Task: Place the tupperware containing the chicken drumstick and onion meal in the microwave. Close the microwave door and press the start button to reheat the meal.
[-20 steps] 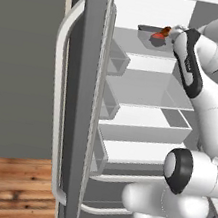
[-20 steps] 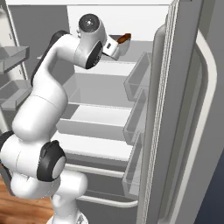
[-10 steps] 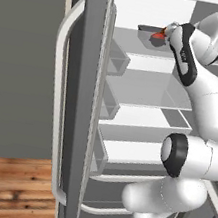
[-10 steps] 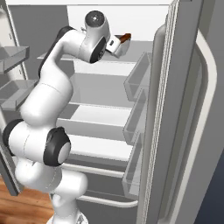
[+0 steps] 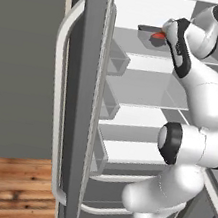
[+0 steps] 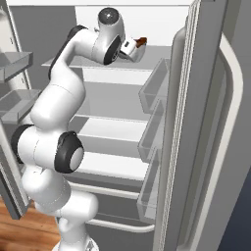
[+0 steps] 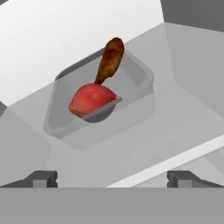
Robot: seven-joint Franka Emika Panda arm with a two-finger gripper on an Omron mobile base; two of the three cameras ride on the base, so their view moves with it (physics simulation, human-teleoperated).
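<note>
The tupperware (image 7: 139,83), a translucent grey tub, sits on the top shelf of an open fridge. In it, the brown chicken drumstick (image 7: 110,59) leans up against the far rim, and the red onion (image 7: 92,98) rests at the near side. My gripper (image 7: 113,178) is open, a short way in front of the tub, touching nothing. From the left base I see the tupperware (image 5: 146,30) and onion (image 5: 157,37) just beyond my hand. From the right base the drumstick (image 6: 141,41) pokes out past my gripper (image 6: 133,47). The microwave and its door are out of view.
The fridge's left door (image 5: 77,100) stands open with a long pale handle (image 5: 56,102) and clear bins (image 5: 117,61). The right door (image 6: 215,127) is open too, with bins (image 6: 153,90). Lower shelves (image 5: 150,88) lie under my arm. A wooden floor (image 5: 5,189) shows below.
My arm has stretched further up and into the fridge, bringing the hand closer to the tub on the top shelf. The tub and food have not moved.
</note>
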